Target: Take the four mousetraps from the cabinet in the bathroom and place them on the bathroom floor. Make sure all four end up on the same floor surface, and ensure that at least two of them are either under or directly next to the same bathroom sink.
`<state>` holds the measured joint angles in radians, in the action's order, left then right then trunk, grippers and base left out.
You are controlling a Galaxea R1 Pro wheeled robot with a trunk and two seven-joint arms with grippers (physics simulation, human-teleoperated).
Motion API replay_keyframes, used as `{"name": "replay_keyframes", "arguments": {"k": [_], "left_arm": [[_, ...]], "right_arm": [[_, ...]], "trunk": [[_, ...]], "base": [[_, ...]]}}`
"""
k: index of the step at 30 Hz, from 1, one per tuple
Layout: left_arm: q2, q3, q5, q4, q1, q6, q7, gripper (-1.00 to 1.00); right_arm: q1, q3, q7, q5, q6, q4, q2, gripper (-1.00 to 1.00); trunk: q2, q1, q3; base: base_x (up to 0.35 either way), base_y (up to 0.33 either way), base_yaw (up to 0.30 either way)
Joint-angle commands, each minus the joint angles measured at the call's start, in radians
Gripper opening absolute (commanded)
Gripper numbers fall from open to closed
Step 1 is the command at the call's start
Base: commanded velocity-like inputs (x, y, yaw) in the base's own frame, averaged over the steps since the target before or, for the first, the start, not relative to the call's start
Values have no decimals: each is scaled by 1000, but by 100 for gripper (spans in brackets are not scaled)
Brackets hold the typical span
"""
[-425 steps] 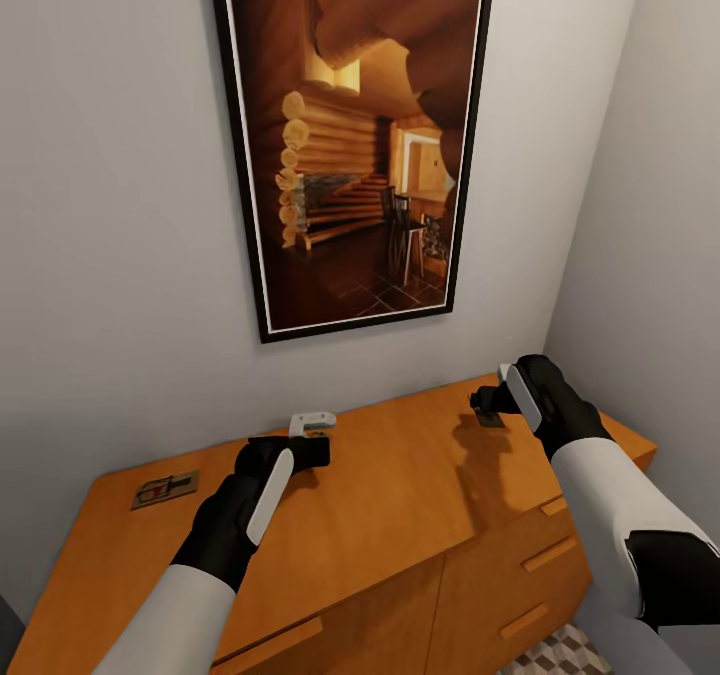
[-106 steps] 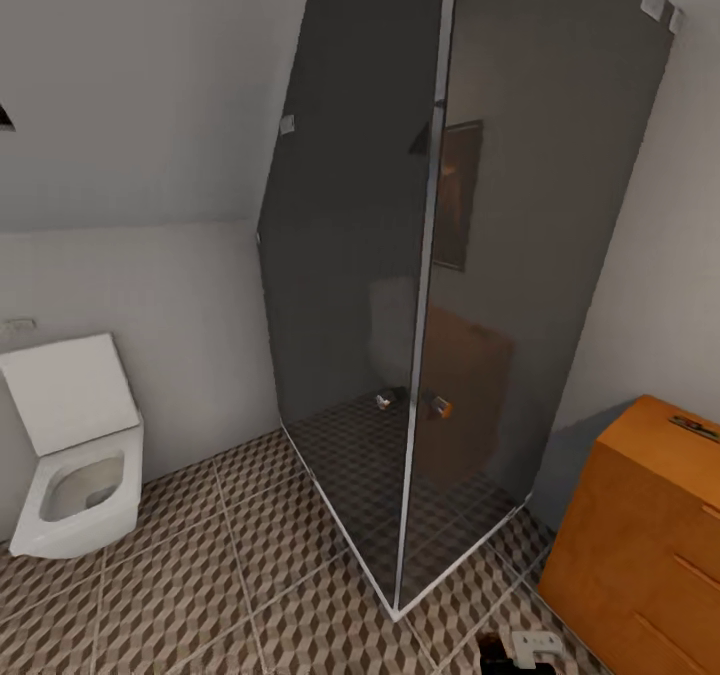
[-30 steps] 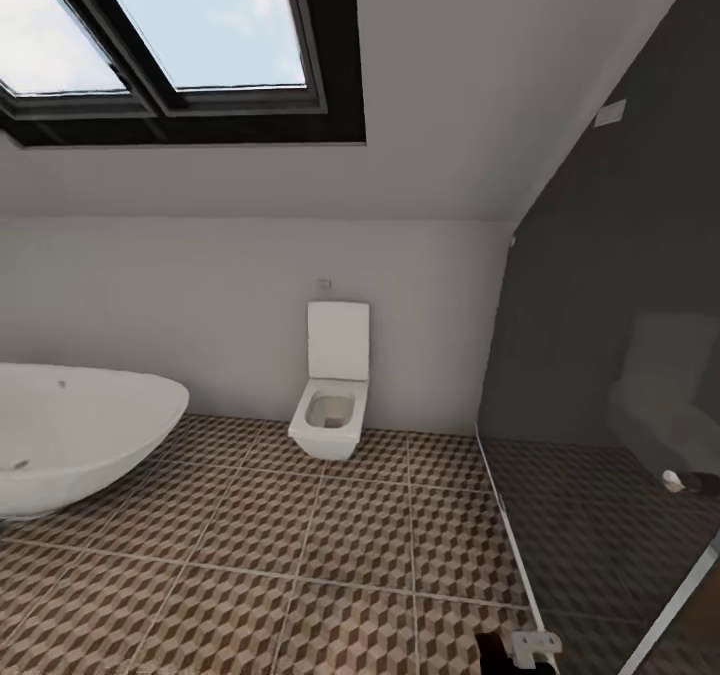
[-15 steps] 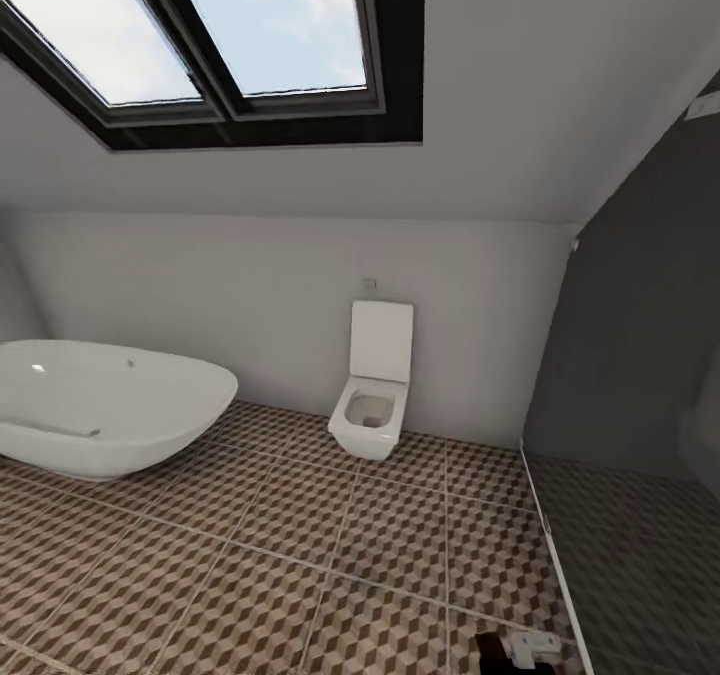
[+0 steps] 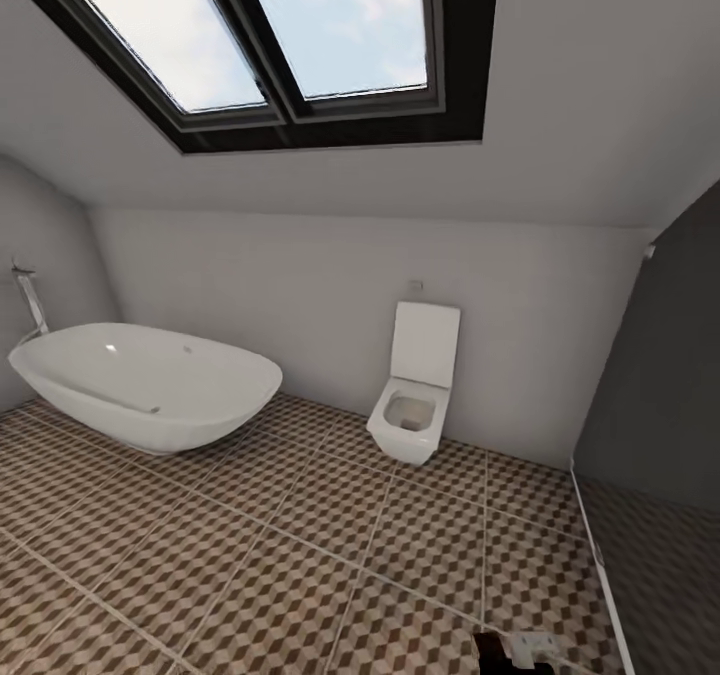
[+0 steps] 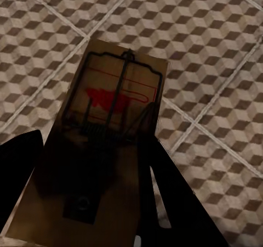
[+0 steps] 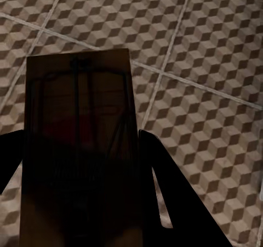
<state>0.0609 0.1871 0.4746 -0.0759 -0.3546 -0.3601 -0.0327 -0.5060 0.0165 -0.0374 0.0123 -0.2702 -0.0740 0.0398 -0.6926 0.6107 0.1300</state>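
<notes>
**Both arms carrying mousetraps above the tiled bathroom floor**

Head view: the bathroom floor [image 5: 300, 555], square tiles printed with a brown-and-beige cube pattern and pale grout lines, runs to a grey wall under a sloped ceiling with a black-framed skylight [image 5: 290, 45]. A rounded white tub [image 5: 150, 385] and a white toilet [image 5: 415, 395] stand on the tiles along that wall; a dark glass panel [image 5: 670, 405] closes the right side. A small black-and-white piece of an arm [image 5: 515, 650] shows at the lower edge.

Left wrist view: the left gripper [image 6: 93, 192] has its dark fingers [image 6: 170, 197] clenched on a mousetrap [image 6: 109, 132], a brown board with dark wire parts and a red mark, which projects forward from between the fingers over the tiles.

Right wrist view: the right gripper [image 7: 82, 192] likewise grasps a second mousetrap [image 7: 79, 142], held between its fingers [image 7: 175, 197], deeply shaded, its wire parts faint. Cube-pattern tiles lie beyond both boards.
</notes>
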Motion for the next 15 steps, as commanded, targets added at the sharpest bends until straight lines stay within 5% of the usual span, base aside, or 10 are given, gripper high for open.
{"name": "replay_keyframes", "arguments": {"k": [1,15], "left_arm": [[1,8,4,-4,-2,-5,-2,-100],[-9,11,6,-2,-2,-4,2,-100]], "right_arm": [[-2,2,0,5,-7,-4,0,-100],[-2,2,1,5,-7,-4,0,-100]], "trunk": [[-1,0,2],[-1,0,2]], "base": [[0,0,300],[0,0,300]]}}
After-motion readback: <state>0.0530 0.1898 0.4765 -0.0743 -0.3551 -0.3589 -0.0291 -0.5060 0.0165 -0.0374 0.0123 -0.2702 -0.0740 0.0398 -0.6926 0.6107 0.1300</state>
